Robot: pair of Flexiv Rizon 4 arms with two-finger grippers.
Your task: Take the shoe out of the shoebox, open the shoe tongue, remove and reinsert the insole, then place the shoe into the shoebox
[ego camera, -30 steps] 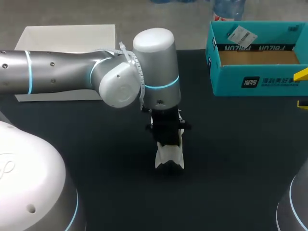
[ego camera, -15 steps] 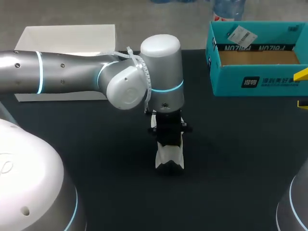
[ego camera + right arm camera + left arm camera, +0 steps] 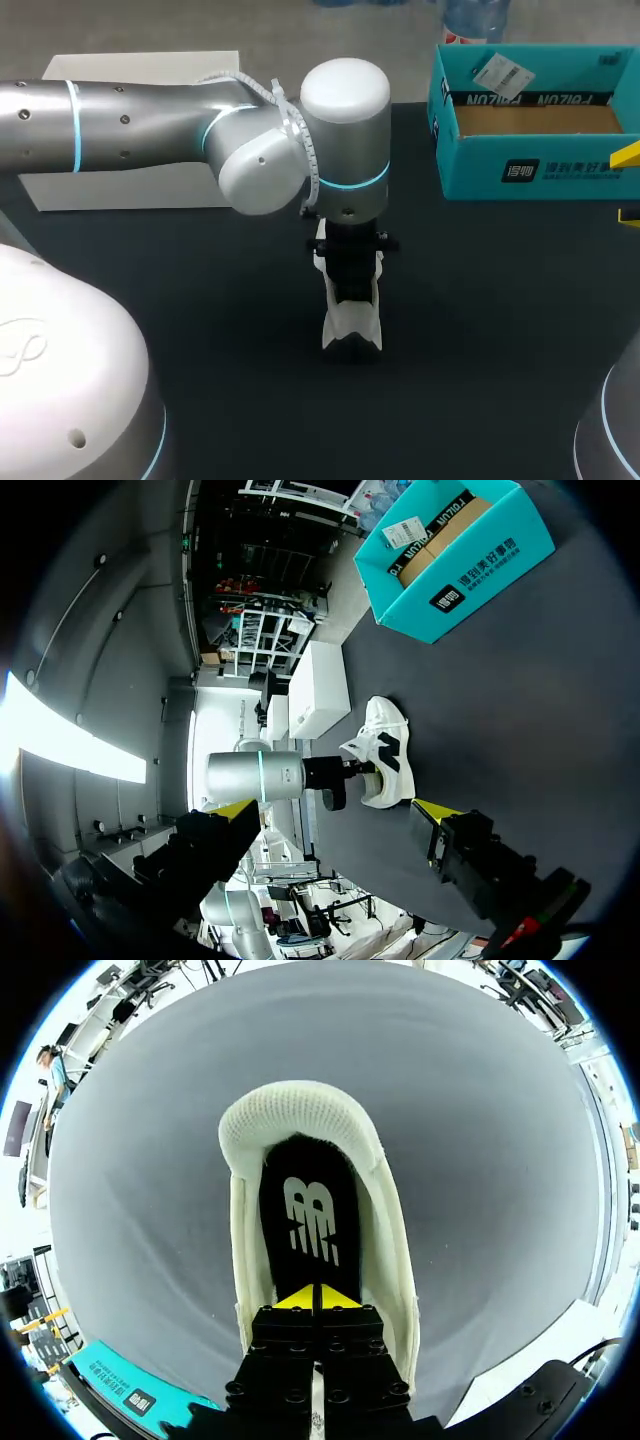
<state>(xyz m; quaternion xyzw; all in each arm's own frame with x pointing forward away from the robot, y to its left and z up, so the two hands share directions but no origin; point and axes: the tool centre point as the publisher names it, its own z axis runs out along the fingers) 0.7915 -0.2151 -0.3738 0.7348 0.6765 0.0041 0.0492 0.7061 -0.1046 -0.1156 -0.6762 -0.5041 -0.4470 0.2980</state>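
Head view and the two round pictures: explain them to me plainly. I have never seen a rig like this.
This is a robot with two arms at a black table. The head view looks down on it from above and behind. Each round picture comes from a camera on one wrist, looking out along that arm's pincer.

On the table stand a white shoe and an open teal shoebox, with a white box at the far edge.

The left arm hangs over the shoe. In its wrist view the left pincer is shut, its yellow tips together down on the black insole inside the shoe. Whether it pinches the insole I cannot tell.

The right pincer is open, holds nothing, and looks across at the shoe from farther off.
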